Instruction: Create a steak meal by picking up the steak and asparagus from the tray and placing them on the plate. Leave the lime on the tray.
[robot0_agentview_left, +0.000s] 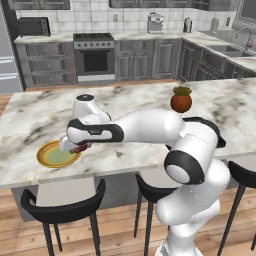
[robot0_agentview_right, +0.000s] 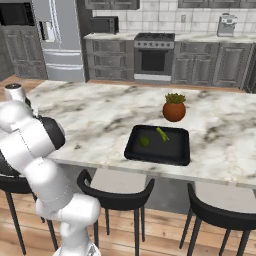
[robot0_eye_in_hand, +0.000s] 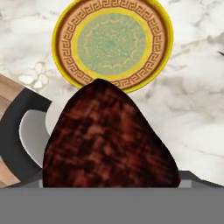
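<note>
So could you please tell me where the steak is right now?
The steak is held in the gripper just above the plate's right edge, at the counter's left end in the left base view.

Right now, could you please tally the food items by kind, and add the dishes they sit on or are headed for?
steak: 1, held over the plate's edge
asparagus: 1 bunch, on the tray
lime: 1, on the tray
plate: 1
tray: 1
Total: 5

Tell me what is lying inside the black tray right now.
Inside the tray lie the lime and the asparagus, apart from each other. The steak is held near the plate.
</note>
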